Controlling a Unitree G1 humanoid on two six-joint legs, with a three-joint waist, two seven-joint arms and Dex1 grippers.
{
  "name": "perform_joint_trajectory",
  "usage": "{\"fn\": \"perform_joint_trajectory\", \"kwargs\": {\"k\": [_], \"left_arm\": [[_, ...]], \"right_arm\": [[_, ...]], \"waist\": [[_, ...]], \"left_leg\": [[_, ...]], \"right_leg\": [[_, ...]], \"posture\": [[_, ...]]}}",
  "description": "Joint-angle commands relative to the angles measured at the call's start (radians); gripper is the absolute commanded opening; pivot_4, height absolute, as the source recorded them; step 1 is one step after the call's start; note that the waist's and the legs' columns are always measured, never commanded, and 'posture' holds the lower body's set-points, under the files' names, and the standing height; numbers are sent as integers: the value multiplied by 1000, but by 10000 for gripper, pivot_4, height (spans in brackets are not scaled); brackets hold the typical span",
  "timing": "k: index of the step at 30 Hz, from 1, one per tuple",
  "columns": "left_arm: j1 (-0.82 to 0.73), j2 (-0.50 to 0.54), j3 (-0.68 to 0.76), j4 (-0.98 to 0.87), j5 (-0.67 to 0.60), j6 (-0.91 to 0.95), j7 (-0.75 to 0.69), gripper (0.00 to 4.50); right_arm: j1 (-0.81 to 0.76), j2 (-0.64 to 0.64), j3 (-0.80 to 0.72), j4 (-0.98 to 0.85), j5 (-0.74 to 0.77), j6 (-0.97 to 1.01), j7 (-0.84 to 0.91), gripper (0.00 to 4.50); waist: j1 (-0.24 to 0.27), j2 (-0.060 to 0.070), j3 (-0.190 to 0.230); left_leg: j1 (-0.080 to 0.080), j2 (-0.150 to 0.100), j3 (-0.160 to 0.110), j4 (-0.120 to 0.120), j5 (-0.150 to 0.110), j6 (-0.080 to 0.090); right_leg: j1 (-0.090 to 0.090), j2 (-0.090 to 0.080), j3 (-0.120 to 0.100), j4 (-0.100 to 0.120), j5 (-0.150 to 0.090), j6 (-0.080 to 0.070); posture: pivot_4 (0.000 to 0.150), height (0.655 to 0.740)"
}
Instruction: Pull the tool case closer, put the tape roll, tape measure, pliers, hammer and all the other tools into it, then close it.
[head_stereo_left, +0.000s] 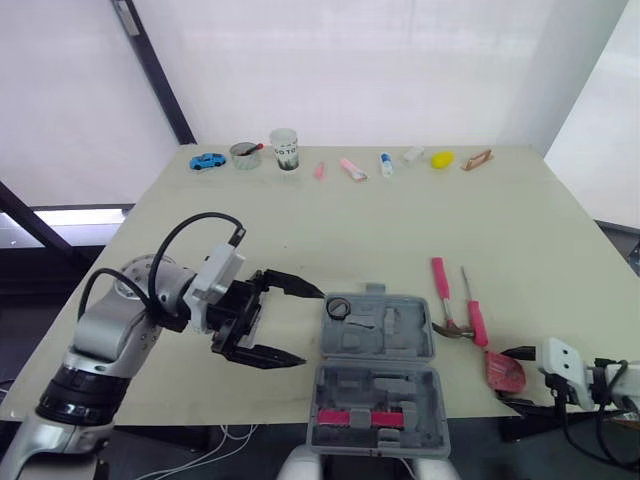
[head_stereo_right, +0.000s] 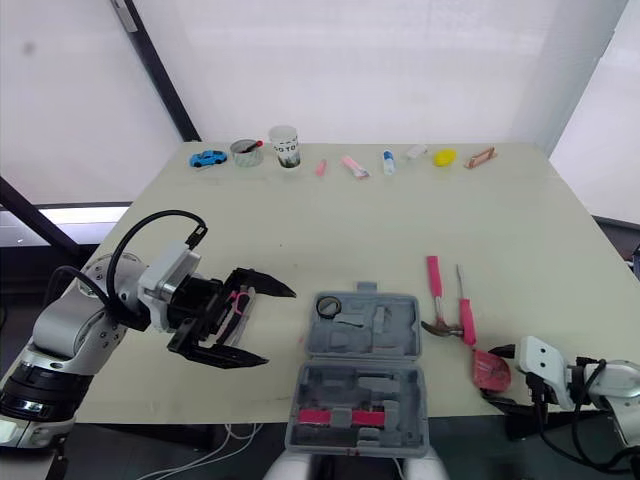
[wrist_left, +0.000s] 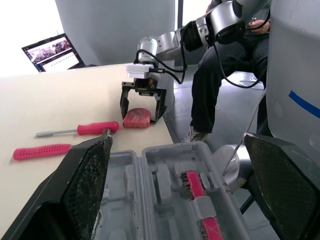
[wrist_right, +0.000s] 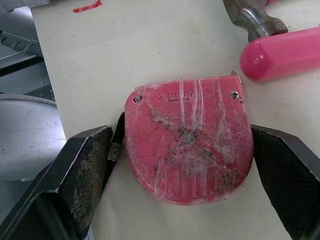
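Right wrist view: the red, rounded plastic tape measure (wrist_right: 187, 145) is seen lying flat by the cream table's (head_stereo_left: 400, 220) near edge, towards its right corner, bracketed but not clenched by the right gripper's (wrist_left: 142, 118) spread fingers. The open grey plastic tool case (head_stereo_left: 405, 335) is set at the near edge, with the left gripper (head_stereo_left: 312, 327) held wide apart just beside its left side.

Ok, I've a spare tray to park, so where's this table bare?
The middle of the cream table is bare, between the far row with the white cup and the open grey tool case. Crowded: right of the case, with the pink-handled hammer, pink-handled screwdriver and the right gripper at the red tape measure; left of it, the open left gripper.
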Motion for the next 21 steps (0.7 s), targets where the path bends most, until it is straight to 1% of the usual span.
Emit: {"fn": "perform_joint_trajectory", "kwargs": {"k": [1,6,14,17,18,19,21], "left_arm": [[3,5,15,-30,-3,-7,-52,45000],[-5,0,11,-29,-1,-6,-48,45000],[-29,-3,1,-24,2,-4,-54,45000],[-33,-4,-3,-18,4,-8,-56,45000],[-32,-4,-4,-17,4,-11,-56,45000],[-32,-3,-4,-16,4,-13,-56,45000],[-31,-3,-5,-15,4,-16,-56,45000]], "right_arm": [[-3,2,-8,14,15,-24,-1,44645],[-7,34,-32,36,53,-48,-18,44645],[3,42,-27,77,40,-96,-42,44645],[5,43,-27,82,48,-95,-41,36708],[6,41,-27,84,48,-98,-40,33109],[7,40,-27,86,48,-100,-41,31024],[6,36,-28,91,51,-102,-40,31024]], "waist": [[0,0,0],[0,0,0],[0,0,0],[-1,0,0],[-1,0,0],[-1,0,0],[-1,0,0]], "left_leg": [[0,0,0,0,0,0],[0,0,0,0,0,0],[0,0,0,0,0,0],[0,0,0,0,0,0],[1,0,0,0,0,0],[1,0,0,0,0,0],[1,0,0,0,0,0]], "right_leg": [[0,0,0,0,0,0],[0,0,0,0,0,0],[0,0,0,0,0,0],[0,0,1,0,0,0],[0,0,1,0,0,0],[0,0,1,0,0,0],[0,0,1,0,0,0]], "posture": [[1500,7400],[1500,7400],[1500,7400],[1500,7400],[1500,7400],[1500,7400],[1500,7400]]}}
